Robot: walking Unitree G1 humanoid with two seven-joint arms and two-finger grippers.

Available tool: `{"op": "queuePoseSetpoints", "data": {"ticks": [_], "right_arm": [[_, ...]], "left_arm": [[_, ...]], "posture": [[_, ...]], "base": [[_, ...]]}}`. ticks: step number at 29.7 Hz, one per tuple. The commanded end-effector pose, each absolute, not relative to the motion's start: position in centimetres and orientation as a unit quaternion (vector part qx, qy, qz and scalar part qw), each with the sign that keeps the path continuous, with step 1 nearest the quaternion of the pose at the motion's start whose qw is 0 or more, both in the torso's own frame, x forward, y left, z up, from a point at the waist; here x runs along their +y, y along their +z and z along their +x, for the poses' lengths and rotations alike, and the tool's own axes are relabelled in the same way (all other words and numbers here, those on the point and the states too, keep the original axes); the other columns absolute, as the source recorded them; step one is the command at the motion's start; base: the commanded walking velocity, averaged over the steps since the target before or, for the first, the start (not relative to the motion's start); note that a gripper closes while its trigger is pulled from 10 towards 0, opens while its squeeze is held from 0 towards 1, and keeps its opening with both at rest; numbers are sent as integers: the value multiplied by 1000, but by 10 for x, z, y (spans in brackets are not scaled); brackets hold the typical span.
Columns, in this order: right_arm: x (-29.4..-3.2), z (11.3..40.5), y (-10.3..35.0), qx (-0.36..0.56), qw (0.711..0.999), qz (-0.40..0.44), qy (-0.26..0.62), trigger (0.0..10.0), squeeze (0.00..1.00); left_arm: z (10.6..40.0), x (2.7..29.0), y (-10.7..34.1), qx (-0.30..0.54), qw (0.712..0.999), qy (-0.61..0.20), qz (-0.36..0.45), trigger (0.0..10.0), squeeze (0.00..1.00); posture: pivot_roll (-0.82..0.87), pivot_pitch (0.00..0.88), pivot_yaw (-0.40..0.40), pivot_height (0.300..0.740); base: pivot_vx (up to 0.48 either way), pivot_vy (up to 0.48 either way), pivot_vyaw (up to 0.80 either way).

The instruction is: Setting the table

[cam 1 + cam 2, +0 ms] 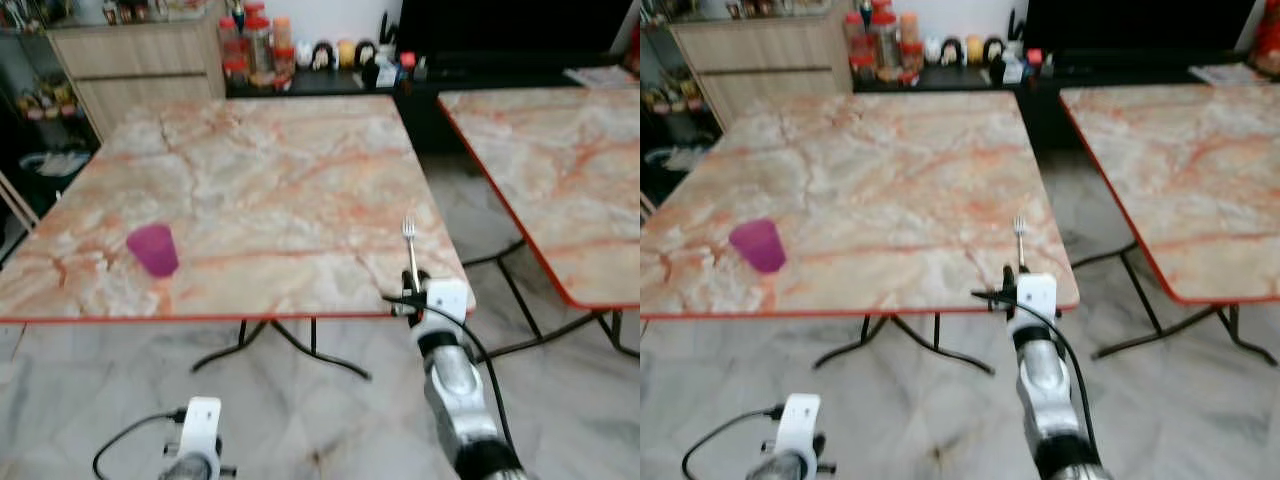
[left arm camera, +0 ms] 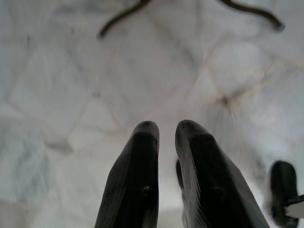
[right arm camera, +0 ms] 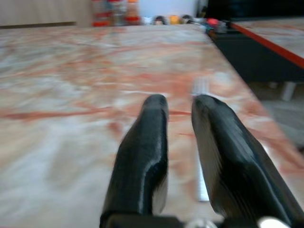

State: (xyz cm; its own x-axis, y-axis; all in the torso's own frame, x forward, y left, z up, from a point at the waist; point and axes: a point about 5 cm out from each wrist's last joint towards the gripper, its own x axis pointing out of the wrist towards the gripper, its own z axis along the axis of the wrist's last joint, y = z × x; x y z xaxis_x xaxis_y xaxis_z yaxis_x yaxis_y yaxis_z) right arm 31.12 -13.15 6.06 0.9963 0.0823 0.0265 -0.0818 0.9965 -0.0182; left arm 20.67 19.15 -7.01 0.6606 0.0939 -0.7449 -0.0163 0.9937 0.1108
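We have the right gripper [image 1: 413, 292] at the near edge of the table [image 1: 270, 170], toward its right corner. The fork [image 1: 409, 244] lies flat on the marble just ahead of it, tines pointing away from us, handle running back under the right-hand finger in the right wrist view. The fingers [image 3: 147, 142] stand a little apart with only a narrow gap, and the fork [image 3: 200, 137] sits below them, not between them; we judge it not gripped, though contact at the handle end is hidden.

We read the step as placing the fork. To do it well: lift straight up and back so a finger does not drag the handle, since the fork sits close to the edge and could be pulled off. Check it lies parallel to the table side.

The left gripper [image 2: 166, 142] hangs idle below table height, fingers nearly together, holding nothing, pointed at the floor [image 2: 95, 71].

A pink cup [image 1: 153, 249] stands upright toward the near left of the table, well apart from the fork. The top is glossy orange-veined marble with a red rim on folding black legs. A second table [image 1: 560, 170] stands to the right across a gap. Jars [image 1: 255, 45] and a cabinet [image 1: 140, 65] line the far wall.
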Motion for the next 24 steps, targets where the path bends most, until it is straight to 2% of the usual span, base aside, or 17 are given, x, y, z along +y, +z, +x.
{"op": "queuePoseSetpoints", "data": {"ticks": [1, 24], "right_arm": [[-140, 311, 61, -14, 999, -13, 30, 10000, 0], [-139, 309, 59, -11, 1000, -8, 24, 10000, 0]], "left_arm": [[207, 185, -71, 414, 909, 27, 42, 10000, 0], [206, 189, -71, 414, 909, 30, 44, 10000, 0]], "posture": [[-72, 0, 24, 740], [-70, 0, 37, 740]], "base": [[360, 0, 0], [360, 0, 0]]}}
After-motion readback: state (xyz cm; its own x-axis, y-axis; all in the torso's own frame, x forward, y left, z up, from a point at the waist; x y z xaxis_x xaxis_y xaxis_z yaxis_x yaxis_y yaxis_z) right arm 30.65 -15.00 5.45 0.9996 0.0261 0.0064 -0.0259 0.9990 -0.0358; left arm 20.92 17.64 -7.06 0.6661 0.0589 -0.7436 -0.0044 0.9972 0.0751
